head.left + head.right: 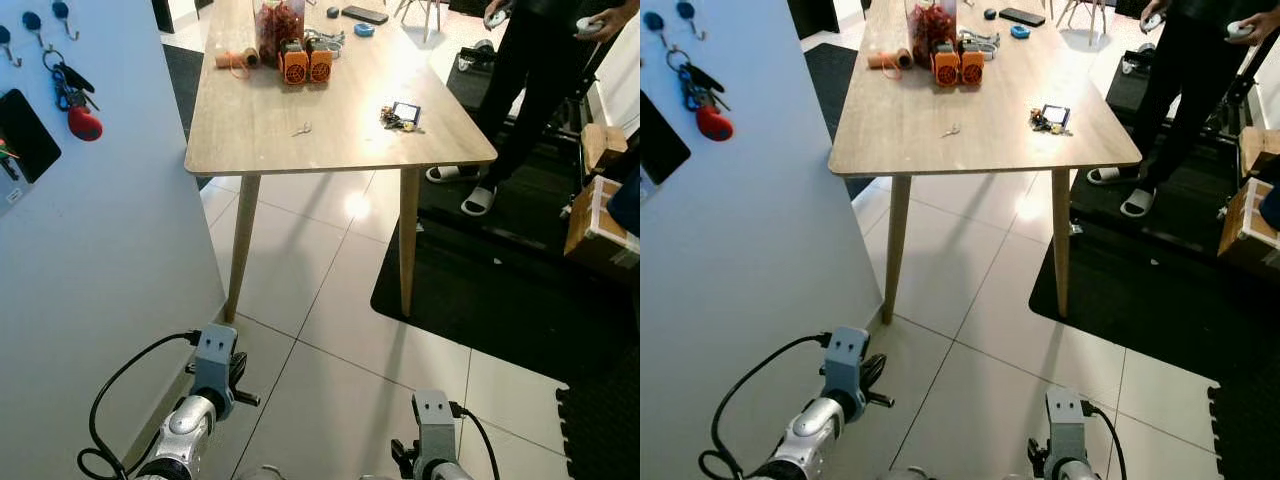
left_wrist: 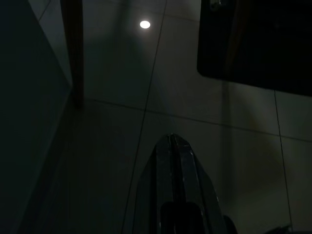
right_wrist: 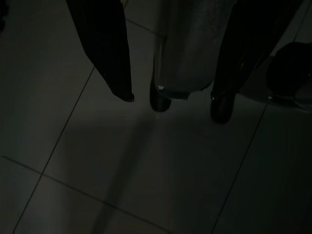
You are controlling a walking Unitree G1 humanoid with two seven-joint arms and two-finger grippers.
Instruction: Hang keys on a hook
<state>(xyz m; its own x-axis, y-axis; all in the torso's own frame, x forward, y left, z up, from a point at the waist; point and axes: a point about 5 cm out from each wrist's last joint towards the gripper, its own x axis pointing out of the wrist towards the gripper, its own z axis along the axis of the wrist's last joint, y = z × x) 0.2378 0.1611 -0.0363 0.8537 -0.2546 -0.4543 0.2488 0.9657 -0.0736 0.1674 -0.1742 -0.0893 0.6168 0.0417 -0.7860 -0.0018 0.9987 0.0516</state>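
Note:
A bunch of keys with a black tag [image 1: 400, 117] lies near the right edge of the wooden table [image 1: 260, 130]. A small single key [image 1: 302, 129] lies nearer the table's middle. On the white board [image 1: 90, 250] at my left are blue-topped hooks [image 1: 34, 24]. One of them holds a key bunch with a red fob [image 1: 78, 105]. Both arms hang low over the floor tiles, far from the table. My left gripper [image 2: 171, 146] is shut with nothing in it. My right gripper [image 3: 173, 103] is open and empty.
Orange devices [image 1: 305, 62], a jar, a twine spool [image 1: 236, 59] and a phone [image 1: 364, 14] sit at the table's far end. A person [image 1: 530, 80] holding controllers stands on the black mat [image 1: 500, 290] at the right. Cardboard boxes [image 1: 600, 215] are at the far right.

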